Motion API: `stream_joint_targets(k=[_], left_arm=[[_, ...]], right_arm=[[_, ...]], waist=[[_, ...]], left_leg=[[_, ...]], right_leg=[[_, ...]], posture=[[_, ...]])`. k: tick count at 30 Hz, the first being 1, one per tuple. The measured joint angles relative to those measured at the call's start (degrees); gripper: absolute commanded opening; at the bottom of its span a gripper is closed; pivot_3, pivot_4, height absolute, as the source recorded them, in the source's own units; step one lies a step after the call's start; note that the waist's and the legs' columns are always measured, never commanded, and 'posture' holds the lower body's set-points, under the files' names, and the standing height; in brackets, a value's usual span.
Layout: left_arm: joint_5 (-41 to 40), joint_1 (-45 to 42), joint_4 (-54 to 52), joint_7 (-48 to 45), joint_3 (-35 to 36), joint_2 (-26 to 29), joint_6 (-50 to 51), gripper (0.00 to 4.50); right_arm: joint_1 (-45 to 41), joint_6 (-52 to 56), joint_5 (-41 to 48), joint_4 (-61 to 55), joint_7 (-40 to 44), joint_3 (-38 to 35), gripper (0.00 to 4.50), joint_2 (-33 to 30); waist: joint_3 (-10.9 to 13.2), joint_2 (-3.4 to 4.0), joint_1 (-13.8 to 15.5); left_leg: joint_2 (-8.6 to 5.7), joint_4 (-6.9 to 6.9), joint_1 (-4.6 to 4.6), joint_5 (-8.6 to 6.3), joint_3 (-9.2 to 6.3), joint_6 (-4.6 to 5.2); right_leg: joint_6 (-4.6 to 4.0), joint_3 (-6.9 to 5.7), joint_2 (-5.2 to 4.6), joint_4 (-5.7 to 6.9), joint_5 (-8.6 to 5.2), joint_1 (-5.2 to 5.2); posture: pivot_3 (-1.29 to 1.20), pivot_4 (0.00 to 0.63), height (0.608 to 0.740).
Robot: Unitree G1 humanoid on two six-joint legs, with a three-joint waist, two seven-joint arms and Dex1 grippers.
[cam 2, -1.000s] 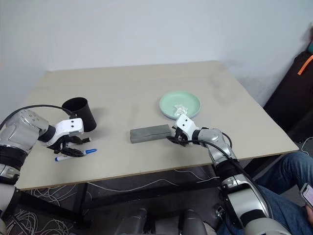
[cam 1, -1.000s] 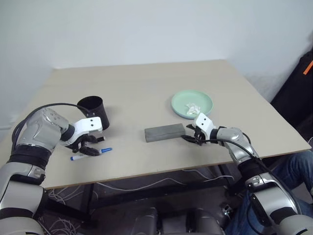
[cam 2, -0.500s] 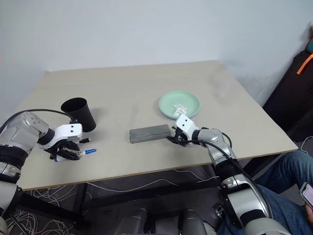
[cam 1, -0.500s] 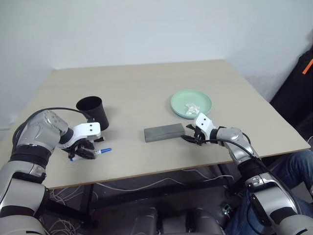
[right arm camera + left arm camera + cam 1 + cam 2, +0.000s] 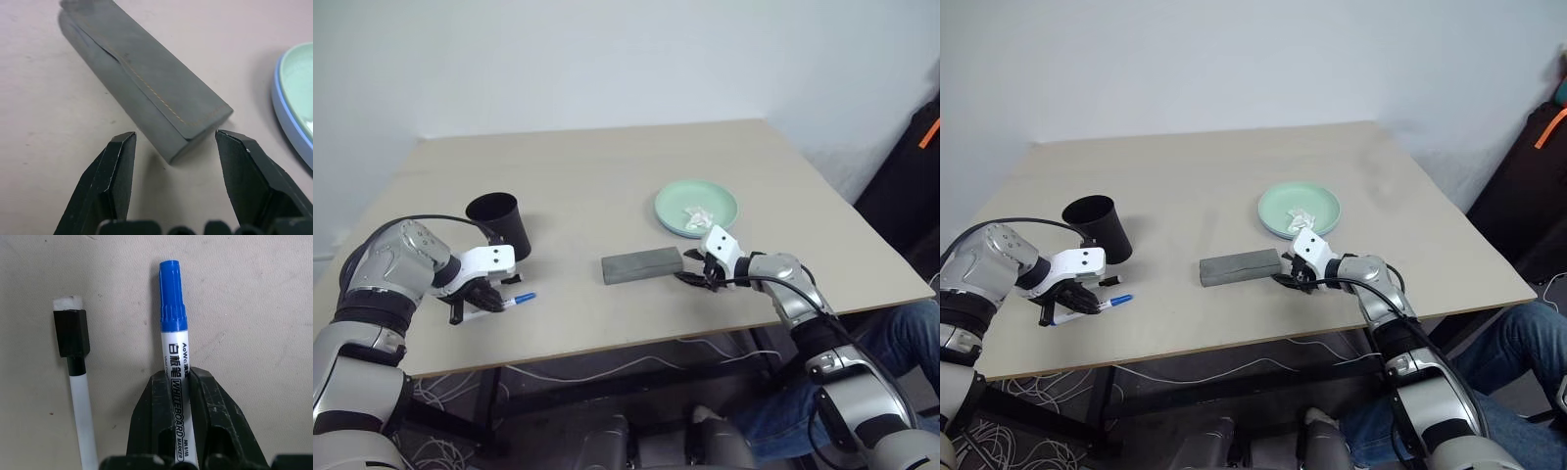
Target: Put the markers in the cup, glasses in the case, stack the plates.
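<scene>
My left gripper is shut on the white body of a blue-capped marker that lies on the table; its blue cap sticks out toward the middle. A second marker, with a black cap, lies just beside it. The black cup stands upright right behind that hand. The grey case lies shut at the table's middle. My right gripper is open, one finger on each side of the case's near end. A mint green plate rests on a light blue plate. The glasses are out of view.
A small crumpled white scrap lies in the green plate. The table's front edge runs close below both hands. A black bag stands off the right side, and a person's legs in jeans show beside it.
My left gripper has sunk onto the blue-capped marker and shut on it. The right gripper has kept its place at the case's end.
</scene>
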Motion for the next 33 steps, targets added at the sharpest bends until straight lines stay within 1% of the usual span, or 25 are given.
stream_joint_targets(k=[5, 10, 17, 21, 23, 25, 28, 31, 33], left_arm=[[-1.90, 0.32, -1.60, -0.52, 1.52, 0.00, 0.28, 0.06], [-8.22, 0.74, -6.06, -3.80, 5.96, 0.02, 3.13, 0.06], [-16.60, 1.19, -11.54, -6.76, 12.00, 0.27, 9.13, 0.06], [-21.19, -2.40, -11.60, -6.32, 15.66, -0.19, 14.11, 0.06], [-23.28, -5.59, -11.33, -4.38, 18.08, -1.03, 15.97, 0.06], [-24.95, -9.15, -9.56, 0.29, 21.41, -2.61, 16.95, 0.06], [-26.99, -12.06, -5.95, 8.43, 26.82, -4.92, 17.35, 0.06], [-28.21, -13.15, -1.53, 19.30, 31.92, -7.95, 13.93, 0.06], [-27.84, -13.15, 0.95, 25.45, 33.23, -9.11, 10.12, 0.06]], right_arm=[[0.90, 2.86, 4.31, -5.07, 5.36, -0.82, 2.82, -0.58], [2.27, 5.90, 7.99, -8.78, 8.61, -1.18, 2.82, -1.06], [3.29, 7.96, 10.63, -11.31, 9.80, -1.48, 2.82, -1.58], [3.29, 8.07, 10.78, -11.31, 9.57, -1.47, 2.82, -1.59], [3.29, 8.06, 10.78, -11.30, 9.49, -1.45, 2.82, -1.60], [3.27, 8.05, 10.78, -11.31, 9.28, -1.44, 2.82, -1.49], [3.27, 8.04, 10.78, -11.32, 8.45, -1.48, 2.82, -1.44], [3.24, 7.93, 10.77, -11.32, 7.48, -1.51, 2.82, -1.10], [3.17, 7.74, 10.75, -11.29, 7.14, -1.49, 2.82, -0.69]], waist=[[0.00, -0.07, 0.02], [0.01, -0.11, 0.00], [0.02, -0.12, 0.00], [0.03, -0.24, 0.05], [0.03, -0.26, 0.02], [0.02, -0.27, -0.01], [0.02, -0.27, -0.07], [0.01, -0.28, -0.21], [0.01, -0.30, -0.23]], left_leg=[[0.00, 0.00, -0.01, 0.00, -0.06, 0.00], [-0.01, 0.00, -0.03, -0.02, -0.05, 0.01], [0.00, 0.00, -0.02, -0.01, -0.06, 0.01], [-0.01, 0.03, -0.02, -0.01, -0.11, 0.01], [-0.05, 0.05, -0.02, -0.01, -0.11, 0.01], [-0.07, 0.06, -0.02, 0.00, -0.10, 0.02], [-0.06, 0.05, -0.01, 0.00, -0.09, 0.03], [-0.06, 0.05, 0.00, 0.01, -0.09, 0.03], [-0.06, 0.06, 0.00, 0.01, -0.08, 0.03]], right_leg=[[-0.01, -0.02, -0.01, -0.05, 0.00, -0.03], [0.00, -0.01, -0.03, -0.09, 0.00, -0.04], [0.00, -0.03, -0.02, -0.08, 0.00, -0.03], [0.00, -0.09, -0.02, -0.09, 0.00, 0.00], [0.01, -0.08, -0.03, -0.09, 0.01, 0.03], [0.04, -0.05, -0.02, -0.09, 0.03, 0.07], [0.07, -0.02, 0.03, -0.07, 0.05, 0.09], [0.19, -0.01, 0.04, -0.06, 0.12, 0.11], [0.20, -0.01, 0.04, -0.06, 0.13, 0.12]], posture=[[0.00, 0.000, 0.721], [0.00, 0.000, 0.721], [0.00, 0.000, 0.721], [0.00, 0.000, 0.721], [0.00, 0.000, 0.721], [0.00, 0.000, 0.721], [0.00, 0.000, 0.721], [0.00, 0.000, 0.721], [0.00, 0.000, 0.721]])
